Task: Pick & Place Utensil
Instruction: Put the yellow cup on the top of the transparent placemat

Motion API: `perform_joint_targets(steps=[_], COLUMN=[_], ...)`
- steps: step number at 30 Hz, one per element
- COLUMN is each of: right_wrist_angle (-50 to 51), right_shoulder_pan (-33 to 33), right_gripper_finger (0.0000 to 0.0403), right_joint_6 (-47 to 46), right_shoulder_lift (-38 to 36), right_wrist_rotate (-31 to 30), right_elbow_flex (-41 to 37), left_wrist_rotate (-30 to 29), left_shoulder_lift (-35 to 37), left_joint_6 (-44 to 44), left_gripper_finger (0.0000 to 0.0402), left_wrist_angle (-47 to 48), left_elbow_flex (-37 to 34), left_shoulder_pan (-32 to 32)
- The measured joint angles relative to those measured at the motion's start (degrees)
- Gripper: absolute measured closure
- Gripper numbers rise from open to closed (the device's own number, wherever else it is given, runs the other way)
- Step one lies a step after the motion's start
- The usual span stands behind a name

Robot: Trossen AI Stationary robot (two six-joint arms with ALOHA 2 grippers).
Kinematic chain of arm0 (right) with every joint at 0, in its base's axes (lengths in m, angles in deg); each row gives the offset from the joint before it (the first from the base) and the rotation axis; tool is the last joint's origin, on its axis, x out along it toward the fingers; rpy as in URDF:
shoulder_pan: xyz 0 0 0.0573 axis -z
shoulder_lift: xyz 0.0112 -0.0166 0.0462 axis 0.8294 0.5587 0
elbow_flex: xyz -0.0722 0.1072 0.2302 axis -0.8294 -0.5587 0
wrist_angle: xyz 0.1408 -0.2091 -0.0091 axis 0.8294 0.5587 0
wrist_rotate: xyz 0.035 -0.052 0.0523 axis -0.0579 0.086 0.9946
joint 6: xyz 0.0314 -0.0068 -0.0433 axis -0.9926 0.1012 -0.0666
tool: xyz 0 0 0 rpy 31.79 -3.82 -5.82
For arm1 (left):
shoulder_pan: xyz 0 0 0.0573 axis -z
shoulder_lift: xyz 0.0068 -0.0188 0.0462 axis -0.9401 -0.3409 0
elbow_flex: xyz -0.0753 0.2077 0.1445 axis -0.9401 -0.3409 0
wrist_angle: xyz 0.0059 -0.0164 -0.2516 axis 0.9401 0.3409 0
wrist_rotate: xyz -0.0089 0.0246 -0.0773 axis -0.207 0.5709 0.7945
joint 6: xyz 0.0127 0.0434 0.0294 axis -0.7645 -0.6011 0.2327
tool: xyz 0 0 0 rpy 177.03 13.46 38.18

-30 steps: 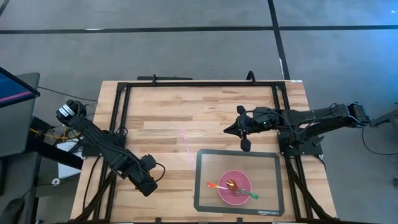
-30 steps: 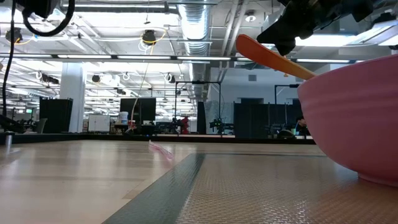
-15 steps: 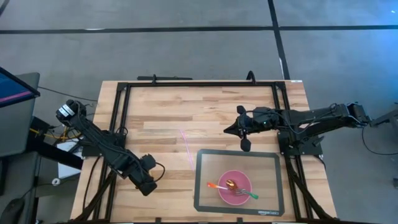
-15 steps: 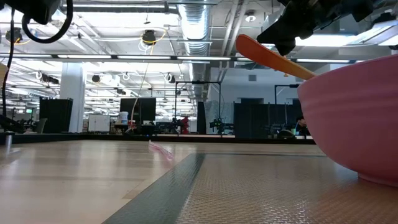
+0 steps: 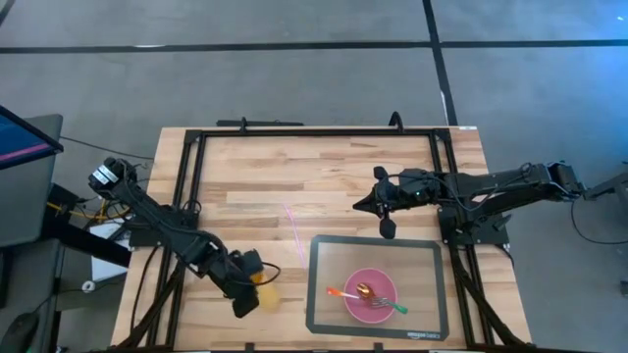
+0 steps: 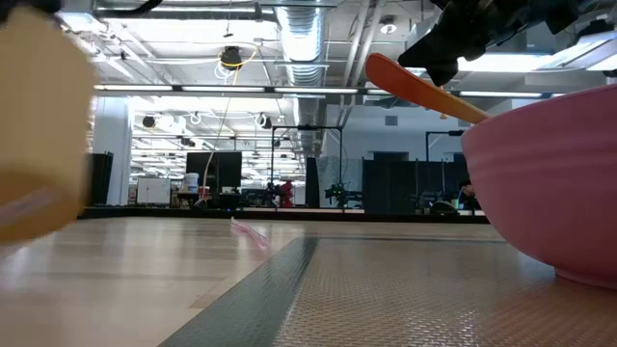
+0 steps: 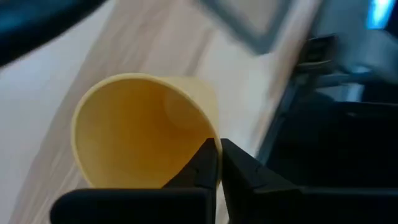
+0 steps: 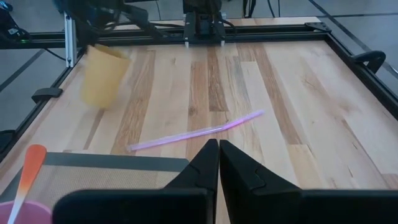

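Observation:
A yellow cup (image 5: 267,295) is in my left gripper (image 5: 250,291) near the table's near edge, left of the dark mat. The left wrist view looks into its mouth (image 7: 134,134), and it shows blurred in the low view (image 6: 39,125). A pink bowl (image 5: 371,292) stands on the mat and holds an orange spoon (image 5: 343,292) and a green fork (image 5: 391,307). A pink straw (image 5: 294,227) lies on the wood. My right gripper (image 5: 388,231) hovers shut beyond the mat's far edge, touching nothing. My left gripper (image 7: 219,144) holds the yellow cup by its rim (image 7: 210,127). The wall is pinched between the two fingers, one inside the mouth and one outside. The cup lies tilted with its mouth toward the wrist camera. In the low view it seems clear of the table.
The dark mat (image 5: 324,257) covers the near right part of the table. A black frame (image 5: 196,147) runs along the table's edges. Bare wood lies at the table's middle and far side. The right wrist view shows the straw (image 8: 199,132) just ahead of the right fingers.
My left gripper has moved toward the table's near edge and a little to the right, toward the mat. The yellow cup, which the earlier frames did not show, has come into view with it, blurred from motion in the low view.

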Motion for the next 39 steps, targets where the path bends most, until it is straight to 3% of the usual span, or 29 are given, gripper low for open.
perform_joint_targets(steps=[6, 15, 25, 34, 39], right_wrist_angle=[-0.02, -0.04, -0.04, -0.04, -0.04], right_shoulder_pan=[0.00, 0.00, 0.00, 0.00, 0.00], right_gripper_finger=[0.0395, 0.0395, 0.0395, 0.0395, 0.0395], right_joint_6=[0.42, 0.45, 3.48, 3.43, 3.43], right_shoulder_lift=[0.00, 0.00, 0.00, 0.00, 0.00], right_wrist_rotate=[-0.01, -0.02, -0.22, -0.22, -0.22], right_elbow_flex=[0.00, 0.00, 0.02, 0.02, 0.02], left_wrist_rotate=[-0.14, 3.67, 1.09, 1.09, 1.35], left_shoulder_lift=[0.02, 0.02, -0.35, -8.78, -11.64], left_joint_6=[-11.55, -24.98, -57.35, -82.19, -86.35], left_gripper_finger=[0.0387, 0.0387, 0.0387, 0.0388, 0.0391], left_wrist_angle=[-7.66, -7.96, -9.10, -13.51, -14.95], left_elbow_flex=[0.04, 0.13, 5.49, 5.49, 5.49], left_shoulder_pan=[-4.21, -12.53, -20.01, -23.62, -23.59])
